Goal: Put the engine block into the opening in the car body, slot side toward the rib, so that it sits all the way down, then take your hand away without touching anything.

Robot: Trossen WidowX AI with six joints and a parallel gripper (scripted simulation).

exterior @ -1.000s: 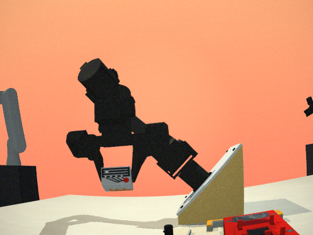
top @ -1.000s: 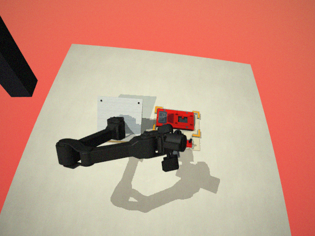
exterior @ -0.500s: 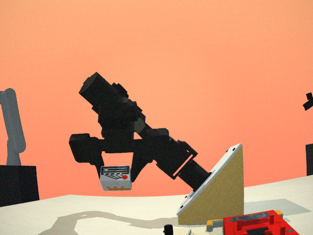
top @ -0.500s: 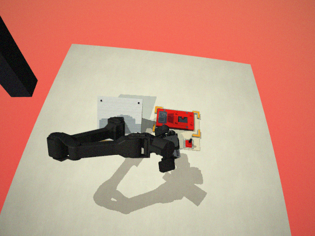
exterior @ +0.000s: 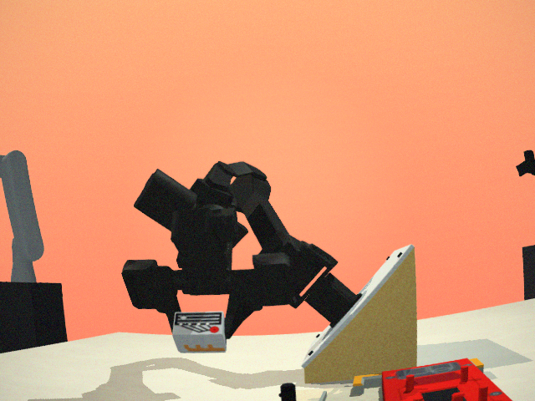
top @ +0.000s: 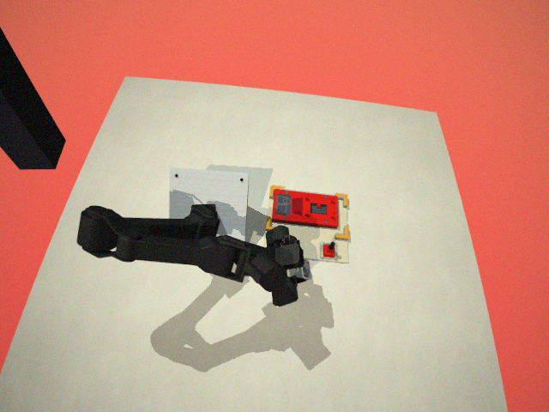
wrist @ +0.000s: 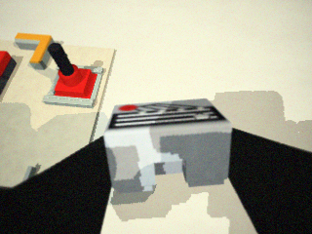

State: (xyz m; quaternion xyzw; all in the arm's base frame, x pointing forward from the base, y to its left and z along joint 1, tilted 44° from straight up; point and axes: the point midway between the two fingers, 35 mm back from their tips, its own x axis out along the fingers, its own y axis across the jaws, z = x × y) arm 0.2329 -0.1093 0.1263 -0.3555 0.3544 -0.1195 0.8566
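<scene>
Above the pale table point(top: 399, 177) point(exterior: 99, 345) point(wrist: 195, 54), the gripper point(top: 298, 269) point(exterior: 199, 330) point(wrist: 165, 137) pinches the gray block point(top: 302, 271) point(exterior: 199, 332) point(wrist: 168, 141) between its jaws, striped face and red dot uppermost. Seen from overhead, the red car body point(top: 283, 217) point(exterior: 436, 374) point(wrist: 4, 65) sits at one o'clock from the block, its opening point(top: 318, 208) point(exterior: 440, 394) unfilled, with orange corner brackets point(top: 343, 234) point(exterior: 363, 379) point(wrist: 41, 46) around it. A black stick on a red base point(top: 328, 251) point(wrist: 75, 83) stands at two o'clock from the block, near the body's lower edge. At nine o'clock from the body, a white sloping board point(top: 208, 181) point(exterior: 375, 286) carries the black arm point(top: 154, 239) point(exterior: 267, 224).
</scene>
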